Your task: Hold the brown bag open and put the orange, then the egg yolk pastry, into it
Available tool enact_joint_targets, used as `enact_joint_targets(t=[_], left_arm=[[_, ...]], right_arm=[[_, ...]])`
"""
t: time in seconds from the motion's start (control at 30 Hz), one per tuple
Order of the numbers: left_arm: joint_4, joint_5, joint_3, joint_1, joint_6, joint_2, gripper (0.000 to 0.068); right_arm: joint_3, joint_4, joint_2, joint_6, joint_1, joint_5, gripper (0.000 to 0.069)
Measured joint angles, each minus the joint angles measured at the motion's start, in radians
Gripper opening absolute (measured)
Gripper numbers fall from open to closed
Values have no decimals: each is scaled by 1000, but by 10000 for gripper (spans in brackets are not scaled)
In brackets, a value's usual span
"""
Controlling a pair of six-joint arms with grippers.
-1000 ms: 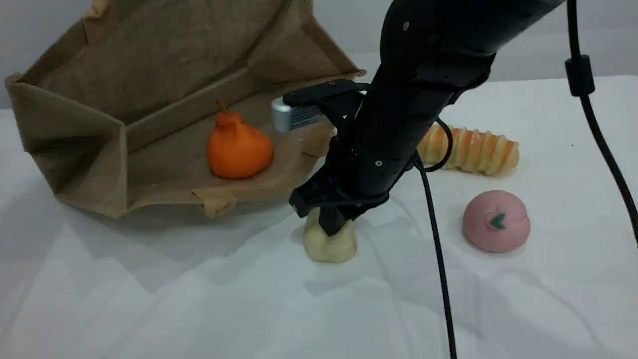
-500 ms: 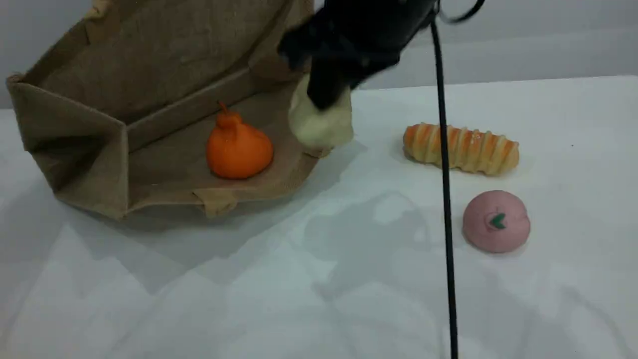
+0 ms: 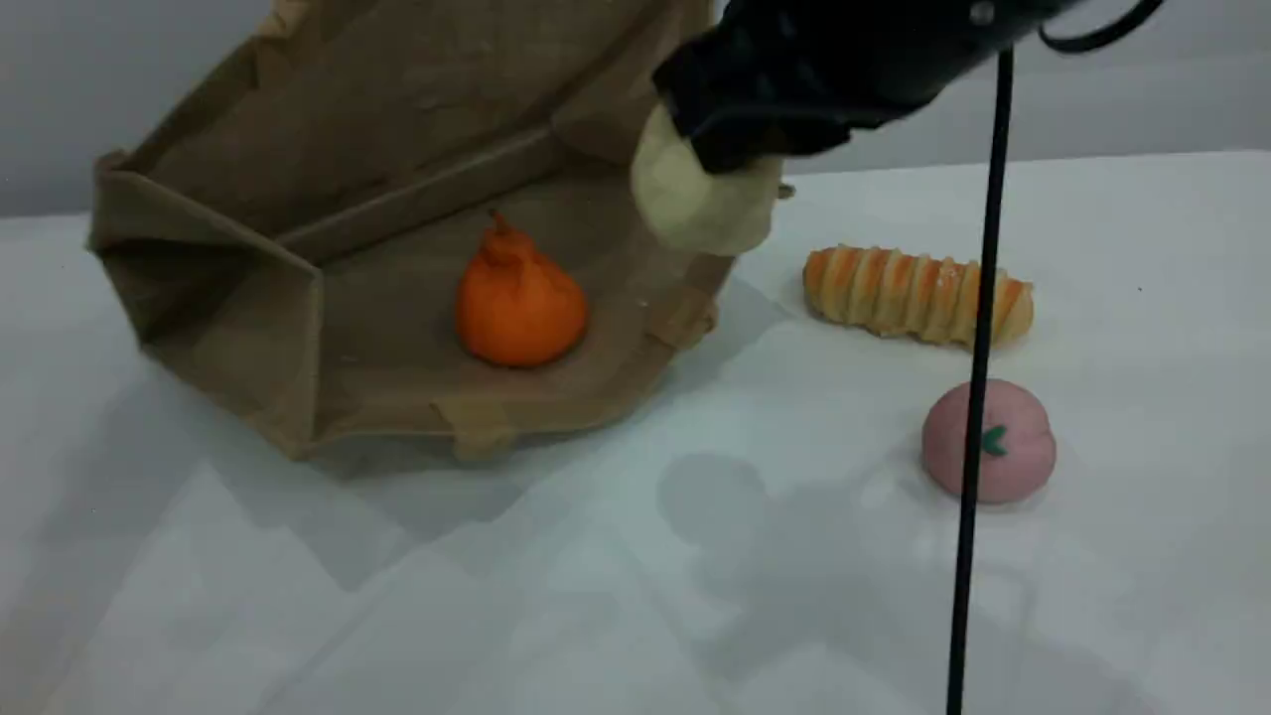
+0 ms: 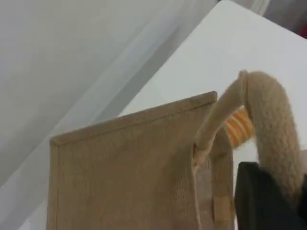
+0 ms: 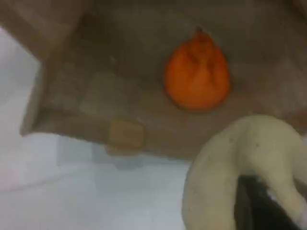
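The brown bag (image 3: 397,189) lies on its side with its mouth open toward the camera. The orange (image 3: 518,303) sits inside on the lower wall and also shows as the orange (image 5: 196,81) in the right wrist view. My right gripper (image 3: 730,164) is shut on the egg yolk pastry (image 3: 700,204), held in the air over the bag's right rim. The pastry (image 5: 240,163) fills the lower right of the right wrist view. The left gripper (image 4: 276,194) is shut on the bag's rope handle (image 4: 268,124), holding the bag's upper wall (image 4: 129,172) up; it is out of the scene view.
A long orange-striped twisted bread (image 3: 918,295) lies on the white table to the right of the bag. A pink round bun (image 3: 993,442) with a green leaf mark sits nearer the front. A black cable (image 3: 978,397) hangs down in front of the bun.
The right gripper lifted the pastry off the table and carried it up and back to the bag's right rim. The bag and the orange in it shifted to the right.
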Motion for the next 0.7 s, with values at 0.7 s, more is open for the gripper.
enact_joint_targets(t=[0.7], left_arm=[[-3, 0, 0, -79, -58, 1, 83]], right_arm=[[-129, -42, 351, -14, 76, -358, 37]])
